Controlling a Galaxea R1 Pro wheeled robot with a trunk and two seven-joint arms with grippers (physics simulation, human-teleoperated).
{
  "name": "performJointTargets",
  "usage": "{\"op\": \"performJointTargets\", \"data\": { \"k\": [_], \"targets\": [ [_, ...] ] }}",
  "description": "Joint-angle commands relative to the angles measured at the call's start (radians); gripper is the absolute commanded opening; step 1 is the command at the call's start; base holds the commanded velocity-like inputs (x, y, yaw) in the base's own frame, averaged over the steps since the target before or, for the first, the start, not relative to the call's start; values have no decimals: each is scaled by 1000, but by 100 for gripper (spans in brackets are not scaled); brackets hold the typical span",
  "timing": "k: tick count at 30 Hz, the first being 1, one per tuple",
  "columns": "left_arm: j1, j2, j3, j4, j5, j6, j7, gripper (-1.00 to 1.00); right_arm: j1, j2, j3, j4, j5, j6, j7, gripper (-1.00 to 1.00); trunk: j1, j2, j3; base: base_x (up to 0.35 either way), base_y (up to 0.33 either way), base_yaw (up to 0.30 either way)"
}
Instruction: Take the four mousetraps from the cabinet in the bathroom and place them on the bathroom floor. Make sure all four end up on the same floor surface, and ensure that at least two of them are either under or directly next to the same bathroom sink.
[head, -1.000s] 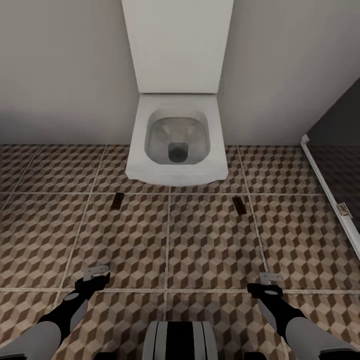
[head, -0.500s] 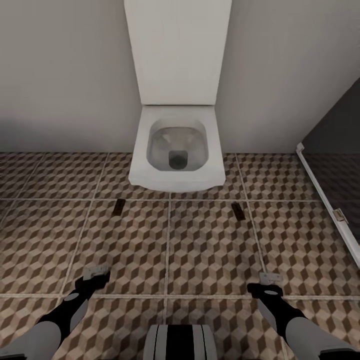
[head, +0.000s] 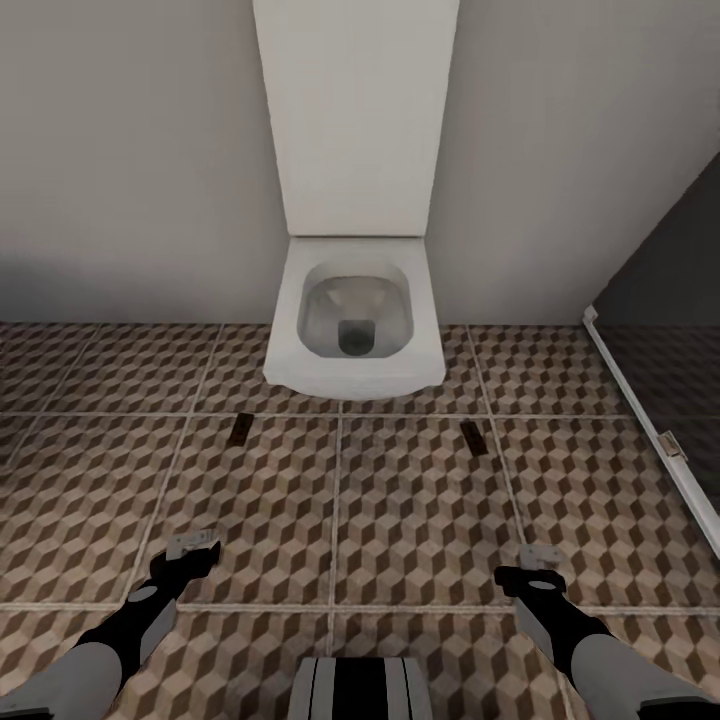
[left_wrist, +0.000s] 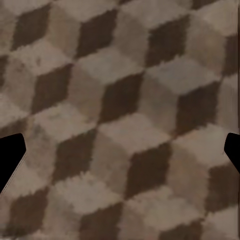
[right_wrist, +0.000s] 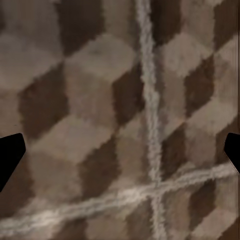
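Wall: plain pale surface far ahead of both grippers, meeting the tiles behind the toilet
Bathroom floor: large square tiles with a brown, beige and white cube print and pale grout lines, spreading under and ahead of both grippers; the left wrist view looks straight at the print, the right wrist view at a crossing of grout lines
Toilet: white, lid raised against the wall, bowl open, well ahead of the grippers and centred between them
Shower screen: dark panel with a white lower rail, ahead of the right gripper and out to its outer side
Robot trunk: white and black striped top, behind and between the two arms
Left gripper: low over the tiles, fingers spread, holding nothing
Right gripper: low over the tiles, fingers spread, holding nothing
Left mousetrap: small dark board flat on the floor, ahead of the left gripper and slightly inward, just before the toilet's front corner
Right mousetrap: small dark board flat on the floor, ahead of the right gripper and slightly inward, just before the toilet's other front corner
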Motion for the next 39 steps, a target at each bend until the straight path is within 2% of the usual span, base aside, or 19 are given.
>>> {"op": "performJointTargets", "data": {
  "k": [1, 26, 39],
  "targets": [
    [0, 0, 0, 1, 11, -3, -2, 100, 0, -1, 9, -2, -10, 6, -5, 100, -1, 0, 3, 0, 0, 0],
    [0, 0, 1, 2, 12, -9, -2, 100, 0, 2, 9, -3, -9, 2, -8, 100, -12, 6, 100, 0, 0, 0],
    [0, 2, 1, 9, 13, -10, -4, 100, 0, 2, 8, -12, -10, -43, -12, 100, -18, 9, 150, 0, 0, 0]
  ]
}}
